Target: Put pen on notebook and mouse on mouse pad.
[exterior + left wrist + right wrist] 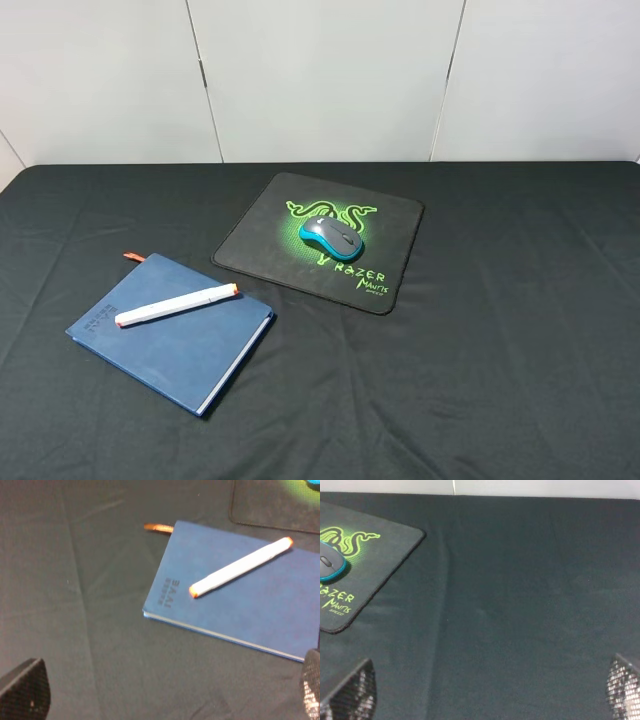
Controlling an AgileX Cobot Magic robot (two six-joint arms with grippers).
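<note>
White pen [176, 305] with orange-red cap lies diagonally on the dark blue notebook [170, 345]; the grey-and-teal mouse [332, 238] sits on the black mouse pad [390, 225] (green logo partly covered). Both grippers, left gripper [165, 692] and right gripper [490, 690], show only finger edges, spread wide and empty above the dark surface [520, 330].

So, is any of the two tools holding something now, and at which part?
Nothing is held. The left tool and the right tool are both open and empty. The pen lies on the notebook, the mouse on the mouse pad.
</note>
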